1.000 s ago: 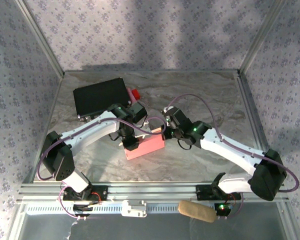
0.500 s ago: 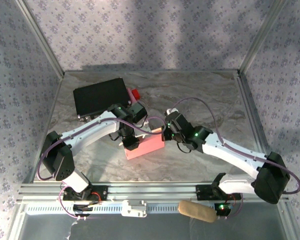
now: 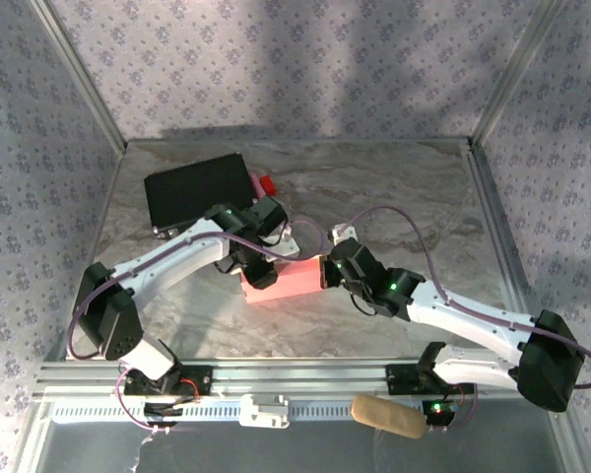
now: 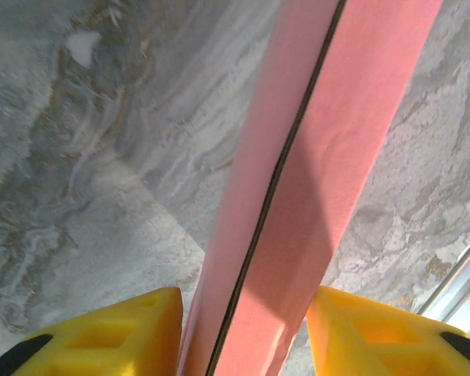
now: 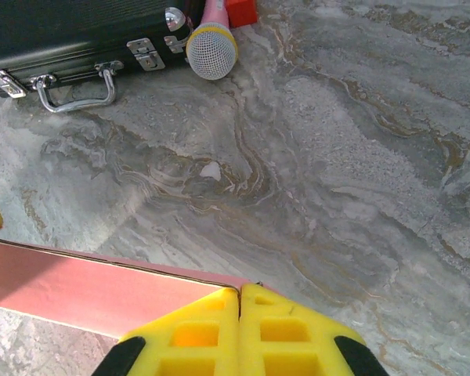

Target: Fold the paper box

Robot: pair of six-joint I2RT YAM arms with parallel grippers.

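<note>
Your marbled worktop (image 3: 394, 187) carries a black case (image 3: 197, 189) at the far left. The pink paper box (image 3: 286, 279) lies near the middle, between both arms. Your left hand (image 4: 243, 329) straddles it, and I cannot tell whether it pinches. Your right hand (image 5: 240, 313) is pressed together at the box's edge. A microphone (image 5: 211, 48) lies beside the case.

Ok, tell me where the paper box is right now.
In the top view, the paper box sits near the middle of the table, slightly left of centre, between the left gripper and right gripper, nearer the arms than the black case.
</note>
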